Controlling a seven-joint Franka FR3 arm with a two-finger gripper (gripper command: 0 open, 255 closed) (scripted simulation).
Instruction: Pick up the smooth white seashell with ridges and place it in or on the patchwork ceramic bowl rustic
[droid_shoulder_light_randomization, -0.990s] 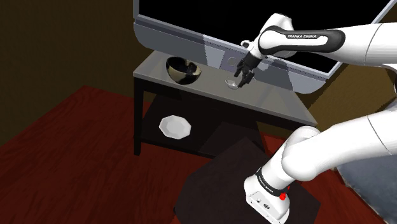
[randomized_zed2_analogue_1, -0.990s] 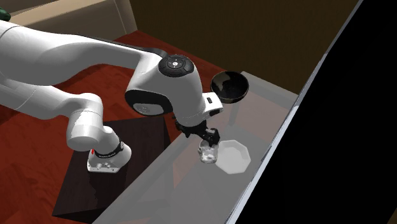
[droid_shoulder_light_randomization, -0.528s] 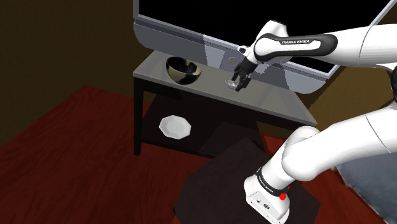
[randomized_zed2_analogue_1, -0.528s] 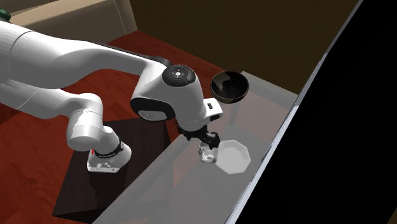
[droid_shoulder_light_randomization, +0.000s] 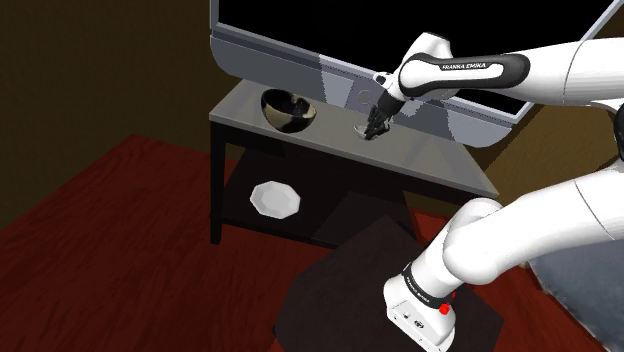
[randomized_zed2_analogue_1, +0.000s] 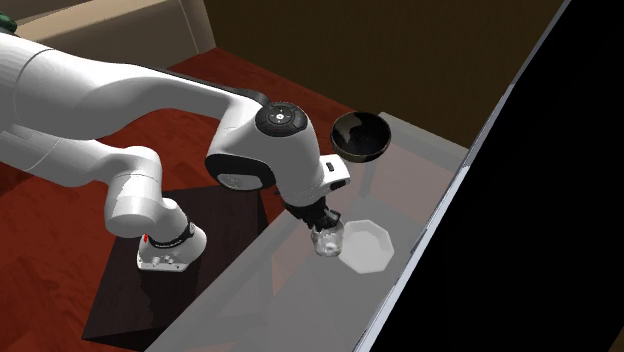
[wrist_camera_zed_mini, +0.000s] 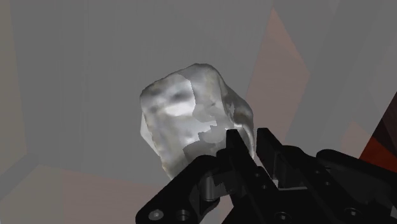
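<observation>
So at this point the seashell (wrist_camera_zed_mini: 191, 114) was sat on the grey table (droid_shoulder_light_randomization: 440, 165), just in front of the big grey-framed black panel (droid_shoulder_light_randomization: 300, 25), and the gripper (droid_shoulder_light_randomization: 372, 128) was planted right down on it with the jaws drawn in narrow and pinched on the shell. The worry was how little of it seemed to be caught: in the wrist view most of the pale, lumpy shell was seen sticking out past the fingertips, with just its near edge nipped between them. With a shallow bite like that on a rounded, slick-looking thing, it could easily be squeezed out sideways or dropped once lifted. The dark bowl (droid_shoulder_light_randomization: 288, 108) was parked well apart, down at the far corner of the table towards the shoulder view's left, so a fair carry was still needed, and any swing along the way could shake the shell loose. If it were fumbled near the edge, it could be lost to the lower shelf where the white octagonal plate (droid_shoulder_light_randomization: 275, 199) was lying. The panel was close behind the wrist too, so a sloppy lift could get it clipped. Compared with half a second earlier, the fingers had been closed in from a spread either side of the shell, while the arm was barely shifted; the shell, bowl and plate were left where they had been.
</observation>
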